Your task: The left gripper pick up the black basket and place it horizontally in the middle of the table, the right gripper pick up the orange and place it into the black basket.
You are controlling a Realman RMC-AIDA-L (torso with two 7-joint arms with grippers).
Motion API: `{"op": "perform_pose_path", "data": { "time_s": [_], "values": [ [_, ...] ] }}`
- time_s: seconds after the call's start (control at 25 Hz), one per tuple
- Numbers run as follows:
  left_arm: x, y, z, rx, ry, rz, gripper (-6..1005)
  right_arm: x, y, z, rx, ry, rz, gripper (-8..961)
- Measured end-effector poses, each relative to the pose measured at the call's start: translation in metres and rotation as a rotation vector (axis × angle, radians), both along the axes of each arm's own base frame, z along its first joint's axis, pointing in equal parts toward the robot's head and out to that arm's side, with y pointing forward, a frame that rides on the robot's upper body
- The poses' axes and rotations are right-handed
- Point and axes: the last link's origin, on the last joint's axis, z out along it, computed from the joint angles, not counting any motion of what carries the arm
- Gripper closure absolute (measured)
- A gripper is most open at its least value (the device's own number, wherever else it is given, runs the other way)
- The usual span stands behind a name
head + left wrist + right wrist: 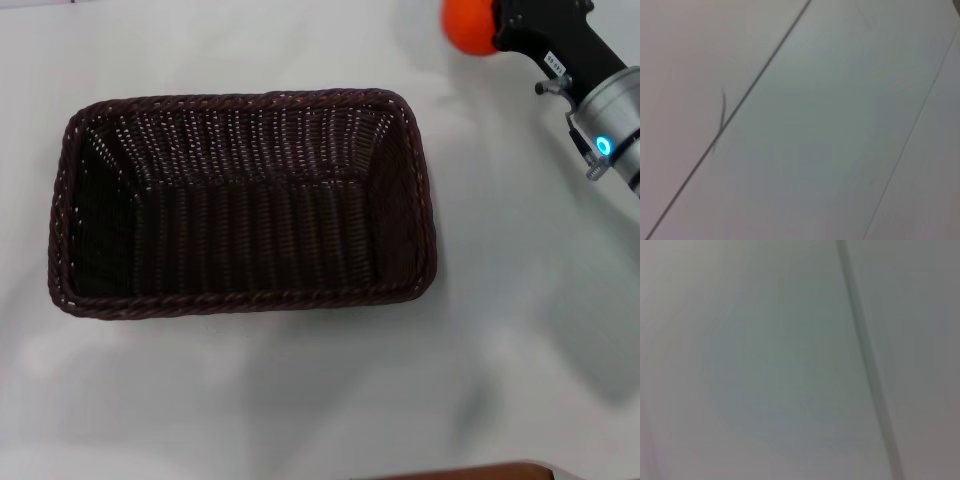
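The black basket [240, 205] lies lengthwise across the middle of the white table [300, 400] in the head view, open side up and empty. The orange [465, 25] is at the far right, beyond the basket's far right corner, cut by the frame's top edge. My right gripper [492, 28] reaches in from the right and is closed around the orange's right side; its silver wrist with the blue light [603, 146] trails behind. The left gripper is out of view. Both wrist views show only pale surface with thin dark lines.
A brown strip [470, 472] shows at the table's near edge. Bare white table surrounds the basket on all sides.
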Motion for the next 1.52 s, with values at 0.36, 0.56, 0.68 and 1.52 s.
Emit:
{"op": "perform_pose_path", "data": {
  "time_s": [0.36,0.56,0.68,1.52],
  "values": [
    [-0.011,-0.007,0.000,0.098,0.018,0.032,212,-0.065,-0.058,-0.016,-0.078,0.003,0.506,892],
    [-0.017,-0.011,0.004,0.131,0.001,0.056,212,-0.076,-0.071,-0.040,-0.200,-0.022,0.590,854],
    [-0.019,-0.013,0.005,0.144,0.012,0.059,212,-0.074,-0.071,-0.050,-0.260,-0.022,0.577,774],
    [-0.043,-0.027,-0.031,0.366,0.280,0.191,213,0.025,-0.062,0.022,0.115,0.167,0.124,75]
  ]
}}
